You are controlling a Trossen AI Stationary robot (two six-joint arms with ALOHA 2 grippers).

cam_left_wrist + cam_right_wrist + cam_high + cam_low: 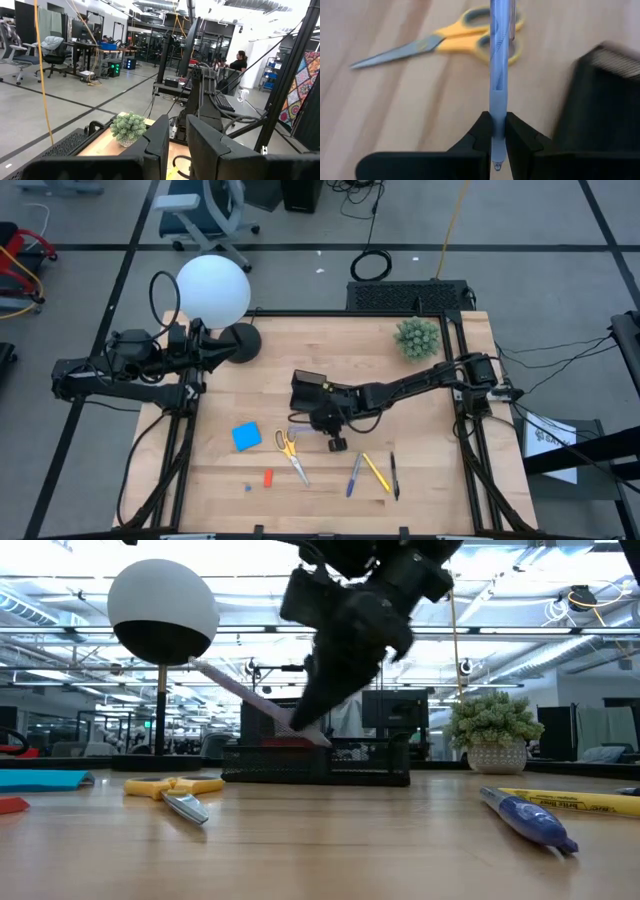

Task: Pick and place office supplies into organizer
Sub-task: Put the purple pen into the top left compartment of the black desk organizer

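pens on table: 3, side by side near the front edge: blue pen (353, 475), yellow pen (376, 472), black pen (394, 476)
pen in grip: 1, translucent pen (498, 55), tilted, free end toward the scissors
scissors: 1 pair, yellow-handled scissors (290, 453), flat just beside the blue pad (246, 436)
small bits: red piece (268, 477) plus a tiny blue piece (247, 487), front left
organizer (307, 390): 1, mid-table, black
right gripper (498, 136): fingers pinch the translucent pen; arm reaches from the right edge to mid-table, just in front of the organizer
left gripper (176, 145): slightly parted, holds nothing; arm is back at the left rear by the lamp (213, 292)
plant (417, 338): 1, rear right
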